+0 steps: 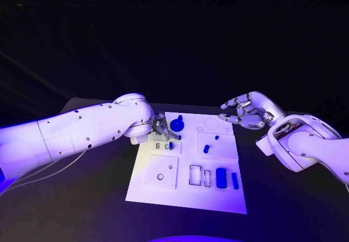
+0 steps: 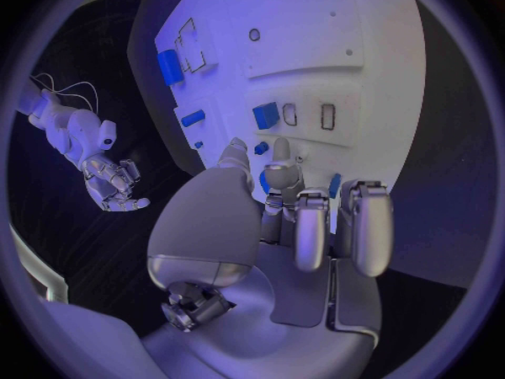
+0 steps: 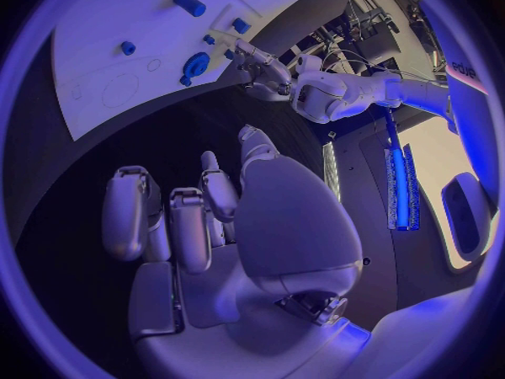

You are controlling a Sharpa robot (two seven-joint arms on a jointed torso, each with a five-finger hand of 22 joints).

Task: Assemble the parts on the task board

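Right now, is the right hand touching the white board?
Apart. The head view shows the right hand over bare black table beyond the board edge; the right wrist view shows dark table between its fingers and the board.

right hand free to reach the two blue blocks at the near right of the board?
Probably yes. The right hand hovers off the task board's far right corner, fingers apart and holding nothing. The blue blocks lie uncovered; the left hand works at the far left, out of the way.

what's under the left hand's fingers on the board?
The left hand hangs over the white task board's far left part. A small blue part shows near the fingers, and another peeks out beside them. Anything directly beneath the palm is covered.
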